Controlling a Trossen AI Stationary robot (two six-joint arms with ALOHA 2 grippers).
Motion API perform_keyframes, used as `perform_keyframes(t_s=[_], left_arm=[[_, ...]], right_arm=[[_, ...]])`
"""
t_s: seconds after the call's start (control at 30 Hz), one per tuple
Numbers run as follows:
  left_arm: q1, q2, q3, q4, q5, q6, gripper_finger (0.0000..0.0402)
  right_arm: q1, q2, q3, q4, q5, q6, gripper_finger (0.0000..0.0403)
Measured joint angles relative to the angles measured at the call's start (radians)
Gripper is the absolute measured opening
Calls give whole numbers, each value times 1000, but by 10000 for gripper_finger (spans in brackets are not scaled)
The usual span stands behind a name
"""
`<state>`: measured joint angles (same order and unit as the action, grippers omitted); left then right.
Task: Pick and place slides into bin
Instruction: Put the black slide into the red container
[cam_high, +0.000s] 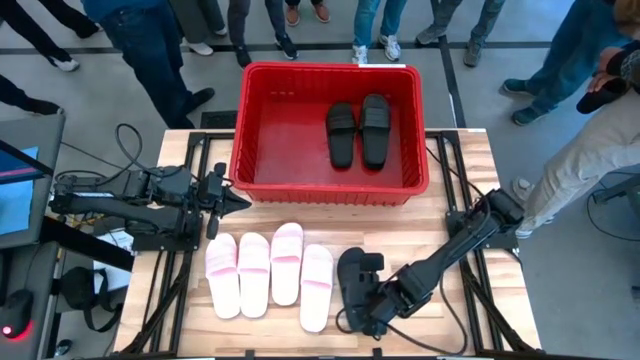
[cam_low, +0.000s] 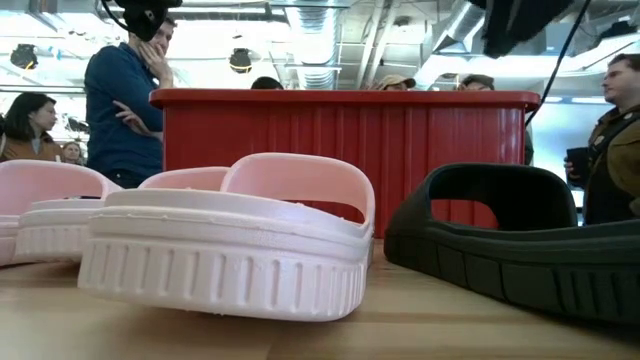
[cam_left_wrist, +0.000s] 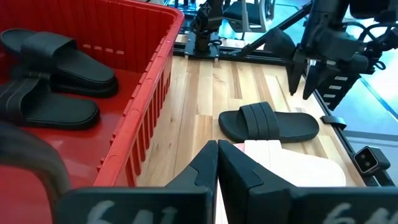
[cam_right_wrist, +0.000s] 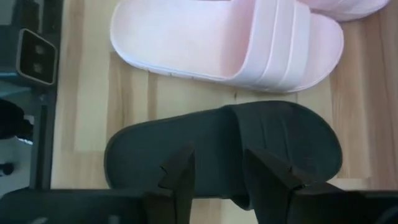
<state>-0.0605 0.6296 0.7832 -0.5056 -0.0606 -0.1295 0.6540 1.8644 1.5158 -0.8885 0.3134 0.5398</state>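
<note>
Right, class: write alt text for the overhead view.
The right tool hangs open over a black slide on the wooden table, beside four pink slides. Behind them, the red bin holds two black slides; the left tool waits shut.

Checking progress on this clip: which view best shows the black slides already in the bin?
The high view: both black slides lie side by side, fully visible, inside the red bin. The left wrist view shows them obliquely and partly cropped. In the low view the bin's wall hides them; the right wrist view misses the bin.

No readable text, label, brand or number shows on the slides here.
</note>
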Motion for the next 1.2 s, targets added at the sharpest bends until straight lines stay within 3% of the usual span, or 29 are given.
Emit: perform_keyframes(t_s=[0.33,0.77,1.2], left_arm=[[0,0,0,-2,6,3,0],[0,0,0,-14,22,3,0],[0,0,0,-19,30,3,0]], right_arm=[[-27,75,0,-41,2,74,216],[-30,106,0,-65,84,81,196],[-36,105,-28,-44,81,62,196]])
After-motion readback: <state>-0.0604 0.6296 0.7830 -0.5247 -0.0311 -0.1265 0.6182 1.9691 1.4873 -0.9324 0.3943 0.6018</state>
